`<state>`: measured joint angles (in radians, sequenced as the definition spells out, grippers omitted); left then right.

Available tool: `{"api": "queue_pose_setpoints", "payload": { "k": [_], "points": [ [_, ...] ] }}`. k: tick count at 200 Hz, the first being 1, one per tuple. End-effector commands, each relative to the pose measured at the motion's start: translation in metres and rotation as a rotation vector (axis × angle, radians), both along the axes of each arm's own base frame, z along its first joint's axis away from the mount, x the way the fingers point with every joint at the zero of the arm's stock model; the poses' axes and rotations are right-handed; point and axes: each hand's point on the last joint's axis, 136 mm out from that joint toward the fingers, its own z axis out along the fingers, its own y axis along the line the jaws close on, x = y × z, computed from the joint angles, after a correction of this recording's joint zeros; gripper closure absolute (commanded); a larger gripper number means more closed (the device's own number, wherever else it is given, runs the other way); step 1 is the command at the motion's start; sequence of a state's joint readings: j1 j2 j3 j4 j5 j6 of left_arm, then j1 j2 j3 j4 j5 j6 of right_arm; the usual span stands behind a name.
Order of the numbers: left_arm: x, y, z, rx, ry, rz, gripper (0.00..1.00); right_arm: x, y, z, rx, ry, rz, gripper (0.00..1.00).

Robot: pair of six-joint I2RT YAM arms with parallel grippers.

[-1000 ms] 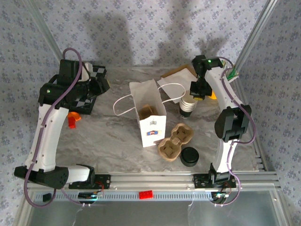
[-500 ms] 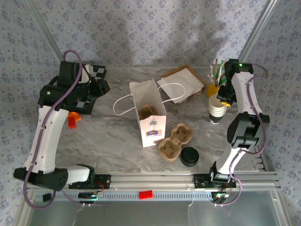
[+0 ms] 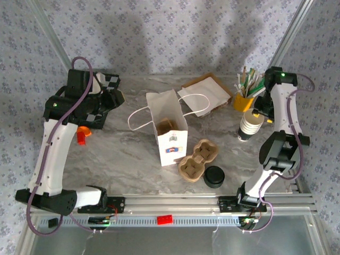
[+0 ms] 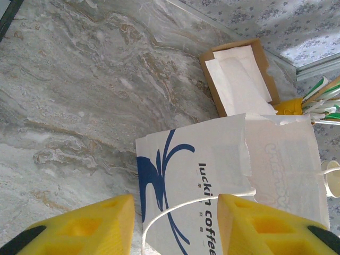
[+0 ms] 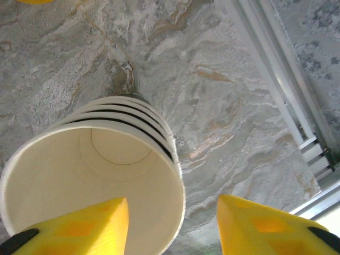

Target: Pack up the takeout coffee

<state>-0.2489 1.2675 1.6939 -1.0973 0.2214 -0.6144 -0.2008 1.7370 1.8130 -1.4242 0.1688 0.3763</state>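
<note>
Cups [image 3: 251,126] stand as a nested stack on the worktop [image 3: 122,154] near its 3 o'clock edge, upright and empty, well apart from the bag [image 3: 171,133] at the centre. Your right gripper [image 5: 172,223] hangs over the stack's rim with its jaws apart and nothing held. Your left gripper [image 4: 175,223], out at 10 o'clock, is likewise part spread and empty, looking down on the bag's handle. By my reading you are early in the job. The tray [image 3: 197,160] lies bare at the bag's 5 o'clock, the lid [image 3: 214,177] sits loose at the tray's 4 o'clock, and something brown inside the bag I cannot identify. Left for you: a cup into the tray, lid on, tray into the bag.
</note>
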Motion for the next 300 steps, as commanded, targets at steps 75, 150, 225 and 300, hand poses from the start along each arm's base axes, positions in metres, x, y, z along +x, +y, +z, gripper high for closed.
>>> {"api": "queue_pose_setpoints", "payload": {
  "k": [75,150,225,300],
  "points": [
    [-0.005,0.002,0.029,-0.031,-0.071,0.003,0.54,0.046,0.13,0.09,0.175,-0.305,0.382,0.35],
    [-0.018,0.015,0.01,-0.025,-0.025,0.052,0.52,0.06,0.237,0.015,0.381,-0.144,0.557,0.32],
    [-0.022,0.022,-0.007,-0.02,0.009,0.077,0.52,0.079,0.252,-0.058,0.435,-0.106,0.34,0.26],
    [-0.017,0.029,-0.007,0.043,0.009,0.074,0.52,0.086,0.274,-0.102,0.496,-0.114,0.15,0.27]
  ]
}}
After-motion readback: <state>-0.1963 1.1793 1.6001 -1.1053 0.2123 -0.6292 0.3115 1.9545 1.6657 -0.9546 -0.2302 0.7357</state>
